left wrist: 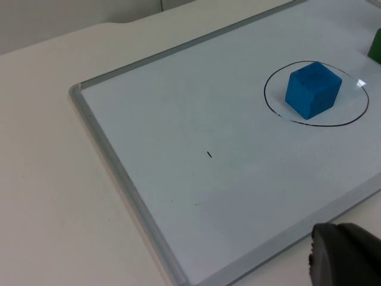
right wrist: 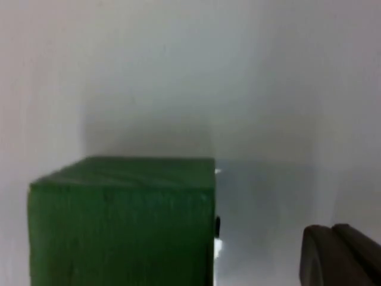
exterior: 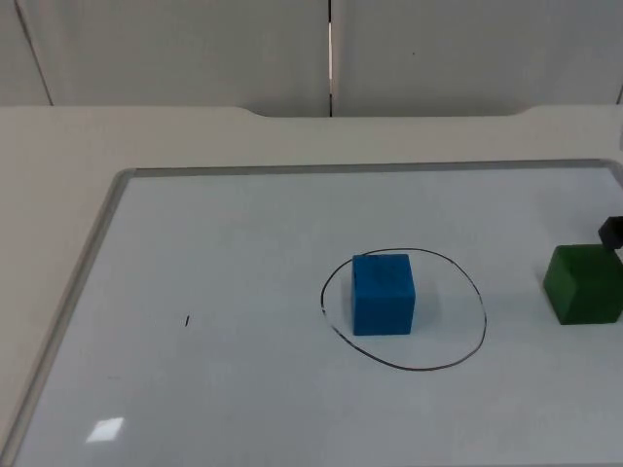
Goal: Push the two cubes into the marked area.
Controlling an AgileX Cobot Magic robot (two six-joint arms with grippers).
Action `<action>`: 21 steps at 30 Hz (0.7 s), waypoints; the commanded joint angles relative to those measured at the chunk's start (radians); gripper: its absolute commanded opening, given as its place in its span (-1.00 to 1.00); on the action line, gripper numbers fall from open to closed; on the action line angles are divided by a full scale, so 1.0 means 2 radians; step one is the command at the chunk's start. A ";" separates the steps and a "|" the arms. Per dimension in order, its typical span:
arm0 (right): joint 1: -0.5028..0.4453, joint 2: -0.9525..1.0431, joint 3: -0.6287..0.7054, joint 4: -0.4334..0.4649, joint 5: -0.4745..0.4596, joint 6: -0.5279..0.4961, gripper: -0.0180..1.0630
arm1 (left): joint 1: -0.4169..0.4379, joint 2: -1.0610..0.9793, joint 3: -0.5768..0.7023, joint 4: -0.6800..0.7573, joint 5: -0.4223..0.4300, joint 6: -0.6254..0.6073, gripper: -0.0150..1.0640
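The blue cube [exterior: 384,293] already sits inside the marked area [exterior: 476,292], the hand-drawn black ring on the whiteboard [exterior: 224,253] that lies on the desk [exterior: 58,175], while the green cube [exterior: 584,283] stands on the board outside the ring, off to the side away from the blue cube. The right gripper [exterior: 610,232] is just behind the green cube and the left gripper [left wrist: 342,253] waits beyond the board's edge, well apart from the ring; both are clenched shut. The green cube looks light, stiff and foam-like, likely to slide easily on the glossy board and to spin if nudged off-centre, so I would press flat on the middle of the face turned away from the ring.
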 commanded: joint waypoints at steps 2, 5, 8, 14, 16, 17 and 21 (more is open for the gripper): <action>-0.003 0.005 -0.003 0.002 -0.015 -0.001 -0.96 | 0.002 -0.002 0.003 0.004 -0.005 0.000 -0.98; -0.002 0.011 -0.003 0.008 -0.023 -0.001 -0.96 | 0.002 -0.002 0.003 0.004 -0.005 0.000 -0.98; -0.002 0.015 -0.003 0.013 -0.023 -0.001 -0.96 | 0.002 -0.002 0.003 0.004 -0.005 0.000 -0.98; -0.002 0.016 -0.003 0.018 -0.028 -0.001 -0.96 | 0.002 -0.002 0.003 0.004 -0.005 0.000 -0.98; -0.001 0.016 -0.003 0.022 -0.028 -0.001 -0.96 | 0.002 -0.002 0.003 0.004 -0.005 0.000 -0.98; -0.001 0.016 -0.003 0.022 -0.028 -0.001 -0.96 | 0.002 -0.002 0.003 0.004 -0.005 0.000 -0.98; -0.001 0.016 -0.003 0.038 -0.029 -0.001 -0.96 | 0.002 -0.002 0.003 0.004 -0.005 0.000 -0.98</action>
